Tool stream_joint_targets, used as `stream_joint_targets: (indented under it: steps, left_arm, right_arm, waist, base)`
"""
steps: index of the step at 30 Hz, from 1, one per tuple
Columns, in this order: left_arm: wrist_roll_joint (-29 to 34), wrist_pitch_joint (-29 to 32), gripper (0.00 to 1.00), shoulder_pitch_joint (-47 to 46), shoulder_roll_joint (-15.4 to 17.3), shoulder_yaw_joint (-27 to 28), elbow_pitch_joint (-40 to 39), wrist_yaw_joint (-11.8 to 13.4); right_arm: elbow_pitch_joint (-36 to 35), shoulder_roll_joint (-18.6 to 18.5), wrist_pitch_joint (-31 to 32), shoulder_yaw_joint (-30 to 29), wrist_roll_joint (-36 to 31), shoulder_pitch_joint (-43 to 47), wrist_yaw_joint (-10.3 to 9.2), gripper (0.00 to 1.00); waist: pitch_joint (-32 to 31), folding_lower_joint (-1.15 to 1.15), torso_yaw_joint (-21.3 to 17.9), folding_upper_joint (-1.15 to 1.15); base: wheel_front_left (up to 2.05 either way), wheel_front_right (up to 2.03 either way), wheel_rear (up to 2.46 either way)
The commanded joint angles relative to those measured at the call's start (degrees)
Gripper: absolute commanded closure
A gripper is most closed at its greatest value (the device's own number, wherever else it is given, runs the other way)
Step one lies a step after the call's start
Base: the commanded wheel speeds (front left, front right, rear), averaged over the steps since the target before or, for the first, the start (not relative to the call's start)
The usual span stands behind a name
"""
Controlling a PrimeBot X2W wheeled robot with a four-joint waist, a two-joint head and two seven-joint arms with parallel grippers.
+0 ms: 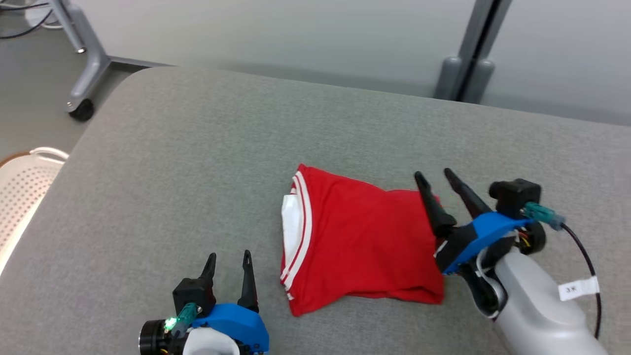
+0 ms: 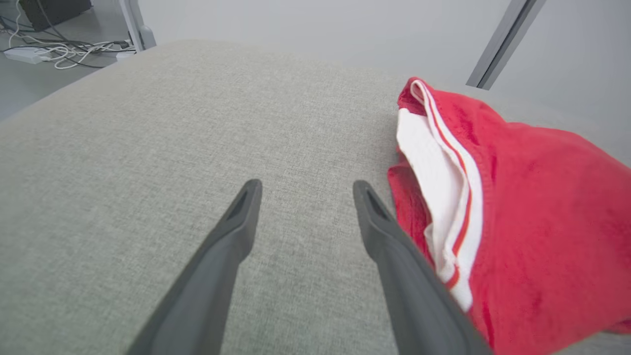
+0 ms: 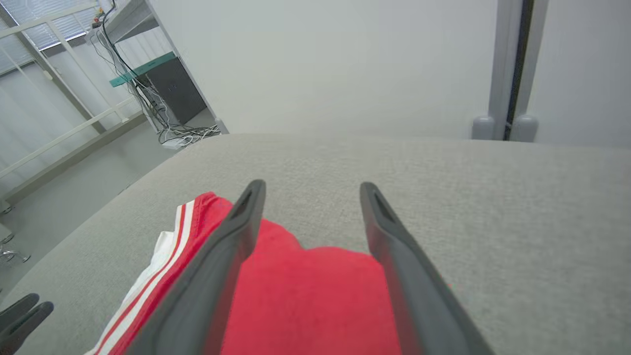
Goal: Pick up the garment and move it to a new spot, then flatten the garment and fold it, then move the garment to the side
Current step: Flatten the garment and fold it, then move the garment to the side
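Where the grey padded surface (image 1: 197, 148) runs centre-right, the red garment (image 1: 360, 246) lies folded into a rough rectangle, with white stripes and white lining at its left edge. Right gripper (image 1: 434, 173): jaws spread over its right edge, grasping nothing. Left gripper (image 1: 229, 255): jaws spread, beside the striped edge. White perforated basket (image 1: 24, 182) far left; contents not discernible.

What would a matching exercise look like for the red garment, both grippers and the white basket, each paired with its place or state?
Column one: 1 red garment; 2 left gripper; 3 right gripper; 4 white basket.
Column two: A open, over the garment's right edge; B off the grey padded surface, far left; C folded, lying mid-surface; D open, over bare surface left of the garment.
Pairs: 1-C, 2-D, 3-A, 4-B.
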Motion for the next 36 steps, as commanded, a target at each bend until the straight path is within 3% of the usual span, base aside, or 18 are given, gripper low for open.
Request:
stream_joint_targets:
  steps: [1,6,13,24,36]
  left_arm:
    - [0.46,-0.13,0.00,-0.43,-0.06,0.47,-0.40,0.11]
    - [2.37,-0.13,0.00,-0.09,-0.03,2.22,-2.13,0.64]
    - [4.83,-0.13,0.00,1.57,-0.04,5.18,-3.32,1.39]
    - [6.72,-0.13,0.00,5.75,-0.04,7.84,-3.77,0.96]
    - [7.49,-0.13,0.00,8.59,-0.04,9.22,-4.04,0.22]
  right_arm:
    - [-0.42,-0.43,-0.23,-1.36,-1.25,1.98,0.01,0.00]
    - [-3.74,-0.11,-0.24,-13.25,-10.28,7.47,0.02,0.00]
    - [-6.96,3.06,-0.26,-22.23,-19.14,14.00,0.01,0.00]
    - [-7.14,5.87,-0.26,-23.21,-23.83,20.21,0.01,0.00]
    - [-6.84,6.04,-0.27,-20.28,-21.24,23.24,0.01,0.00]
  waist:
    - [-1.37,0.00,-2.08,0.00]
    - [-1.64,0.00,-6.98,0.00]
    - [-2.56,0.00,-12.44,0.00]
    - [-5.11,0.00,-15.13,0.00]
    - [-7.47,0.00,-14.51,0.00]
  base:
    - [0.00,0.00,0.00]
    - [0.00,0.00,0.00]
    - [0.00,0.00,0.00]
    - [0.00,0.00,0.00]
    - [0.00,0.00,0.00]
